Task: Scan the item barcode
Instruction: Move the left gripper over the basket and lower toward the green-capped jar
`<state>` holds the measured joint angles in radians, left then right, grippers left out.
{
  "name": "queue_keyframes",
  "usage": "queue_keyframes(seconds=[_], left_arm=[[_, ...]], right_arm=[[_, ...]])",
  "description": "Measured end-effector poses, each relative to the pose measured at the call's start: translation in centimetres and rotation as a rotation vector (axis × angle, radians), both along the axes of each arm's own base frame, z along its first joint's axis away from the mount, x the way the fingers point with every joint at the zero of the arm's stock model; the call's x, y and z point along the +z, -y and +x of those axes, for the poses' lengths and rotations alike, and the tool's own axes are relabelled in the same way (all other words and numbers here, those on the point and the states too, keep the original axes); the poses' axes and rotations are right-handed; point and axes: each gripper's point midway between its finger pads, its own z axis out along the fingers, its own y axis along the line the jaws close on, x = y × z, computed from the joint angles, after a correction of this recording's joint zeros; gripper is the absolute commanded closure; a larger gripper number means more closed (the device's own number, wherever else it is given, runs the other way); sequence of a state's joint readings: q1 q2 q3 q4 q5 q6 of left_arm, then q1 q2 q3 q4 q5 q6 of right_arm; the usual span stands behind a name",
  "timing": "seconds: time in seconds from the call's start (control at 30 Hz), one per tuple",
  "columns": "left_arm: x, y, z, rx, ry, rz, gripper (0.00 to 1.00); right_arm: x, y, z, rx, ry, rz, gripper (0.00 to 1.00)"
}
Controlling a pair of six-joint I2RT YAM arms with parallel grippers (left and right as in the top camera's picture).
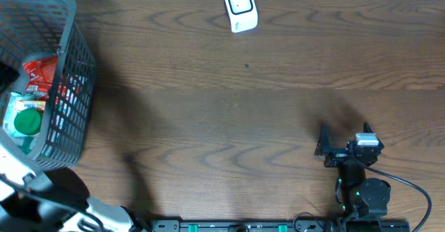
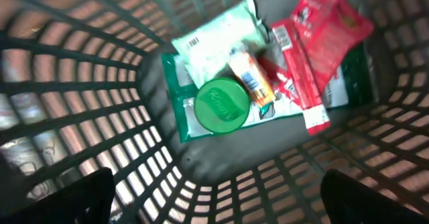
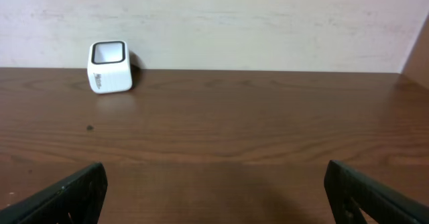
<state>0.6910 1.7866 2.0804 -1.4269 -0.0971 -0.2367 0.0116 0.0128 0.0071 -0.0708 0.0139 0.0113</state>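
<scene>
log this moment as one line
left claw: open, empty, over basket items | right claw: open, empty, over table | scanner: far edge, unused | scan: not done

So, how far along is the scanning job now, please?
Nothing looks done yet: the red packets, green-lidded round tub and small orange-labelled tube all lie inside the grey plastic mesh basket. In hand: the left gripper hangs open over them, holding nothing. Remaining: grasp one item, show its barcode to the white cube scanner. The right gripper is open and empty.
</scene>
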Motion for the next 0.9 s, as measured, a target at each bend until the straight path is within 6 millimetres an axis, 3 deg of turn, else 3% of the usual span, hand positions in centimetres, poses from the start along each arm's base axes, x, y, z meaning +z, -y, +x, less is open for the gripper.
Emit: queue_keyframes(seconds=[0.23,0.5,0.7,0.9], left_arm=[[-5.5,-1.5,0.9,-0.005,-0.092,-0.123,0.02],[-9.7,-2.2,1.5,-0.002,-0.175,-0.202,0.02],[-11.3,-2.3,1.6,-0.002,-0.203,-0.232,0.02],[-11.5,-2.5,1.8,-0.002,-0.199,-0.228,0.02]], right_arm=[[0.0,0.0,0.0,0.000,0.000,0.000,0.01],[0.0,0.0,0.0,0.000,0.000,0.000,0.01],[0.0,0.0,0.0,0.000,0.000,0.000,0.01],[0.0,0.0,0.0,0.000,0.000,0.000,0.01]])
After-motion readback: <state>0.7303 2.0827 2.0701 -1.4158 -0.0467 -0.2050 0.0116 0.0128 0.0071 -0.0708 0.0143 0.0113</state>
